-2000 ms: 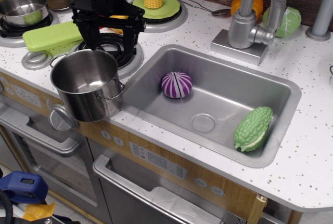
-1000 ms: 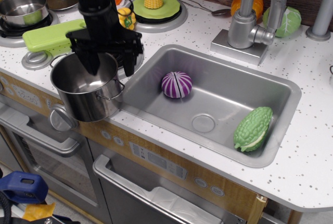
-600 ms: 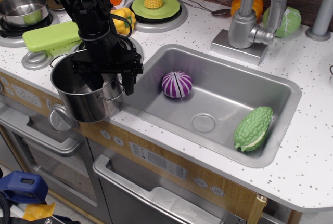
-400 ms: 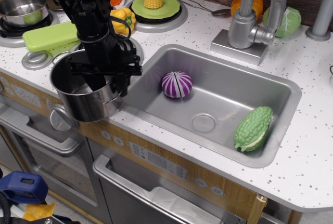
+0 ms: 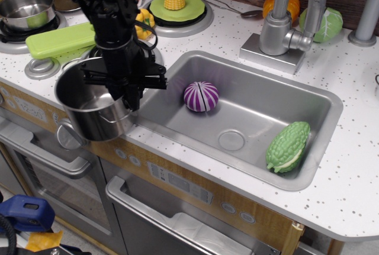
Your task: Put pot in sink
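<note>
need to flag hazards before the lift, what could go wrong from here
The gripper holds only the right rim of the pot, so the pot could tilt or slip. The pot sits at the counter's front edge and might drop off. In the sink, the purple onion lies near its likely landing spot.

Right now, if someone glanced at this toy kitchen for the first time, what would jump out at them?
Probably the black gripper reaching down over the right rim of the large steel pot at the counter's front left edge, just left of the sink. Next, the bright toys inside the basin: a purple-and-white striped vegetable near its back left and a bumpy green bitter gourd at its right side.
</note>
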